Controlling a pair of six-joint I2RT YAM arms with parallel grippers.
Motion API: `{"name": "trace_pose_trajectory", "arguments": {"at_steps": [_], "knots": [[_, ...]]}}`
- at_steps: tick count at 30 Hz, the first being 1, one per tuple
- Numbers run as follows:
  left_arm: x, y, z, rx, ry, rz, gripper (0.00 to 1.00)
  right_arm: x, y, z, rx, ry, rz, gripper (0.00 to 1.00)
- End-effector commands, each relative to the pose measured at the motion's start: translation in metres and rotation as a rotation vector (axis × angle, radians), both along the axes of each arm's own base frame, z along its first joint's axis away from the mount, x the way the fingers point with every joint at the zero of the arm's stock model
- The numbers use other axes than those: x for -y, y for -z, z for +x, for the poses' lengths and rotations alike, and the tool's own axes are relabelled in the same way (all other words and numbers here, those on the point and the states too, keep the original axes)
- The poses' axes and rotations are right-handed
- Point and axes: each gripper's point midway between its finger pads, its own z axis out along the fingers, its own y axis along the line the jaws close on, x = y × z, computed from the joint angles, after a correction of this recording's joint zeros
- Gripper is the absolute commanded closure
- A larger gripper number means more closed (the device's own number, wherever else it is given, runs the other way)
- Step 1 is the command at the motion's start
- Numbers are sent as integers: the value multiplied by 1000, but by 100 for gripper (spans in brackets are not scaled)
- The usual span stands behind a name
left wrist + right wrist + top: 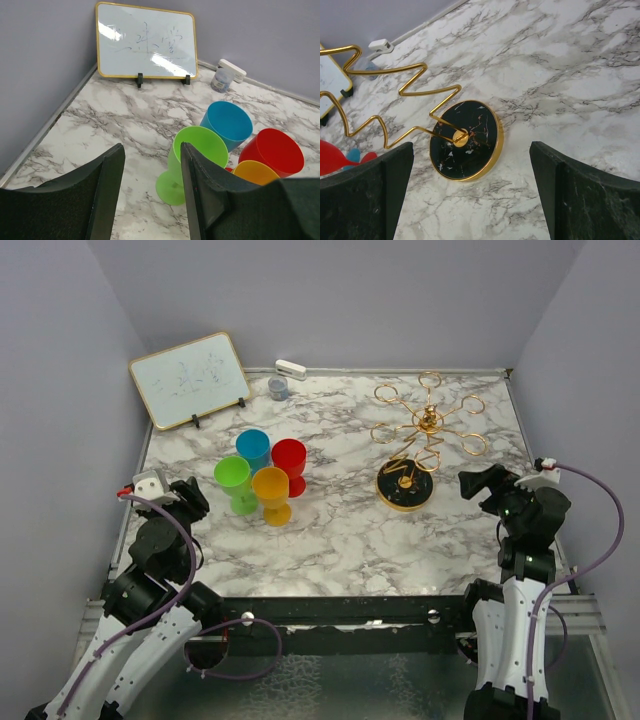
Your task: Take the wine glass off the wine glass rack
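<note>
The green wine glass (233, 478) is standing on the table (350, 530) well left of the rack (415, 440), which is holding nothing, while the left gripper (190, 495) and right gripper (478, 483) are hanging open and empty, the job apparently done.

Wine glass rack (475, 125) is seen from above on the marble table (560, 75): round black base w/ gold rim, gold zigzag wire arms spread to upper left. Right gripper (471, 148) is held wide apart, fingers (367, 200) at bottom corners, nothing gripped. Red cup (335, 157) is cut off at left edge, w/ whiteboard corner (329, 82) above it.
</note>
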Motion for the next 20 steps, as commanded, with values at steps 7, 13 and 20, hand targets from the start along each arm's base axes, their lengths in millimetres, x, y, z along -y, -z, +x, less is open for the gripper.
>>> {"name": "trace_pose_trajectory", "arguments": {"at_steps": [7,13,20], "knots": [[4,-3,1,14,18,-7,48,9,-6,-2,11,73,18,0],[0,-4,-1,22,6,-15,47,13,-2,-2,-18,102,27,0],[0,-4,-2,21,2,-19,47,17,-12,-4,22,113,-25,1]]}}
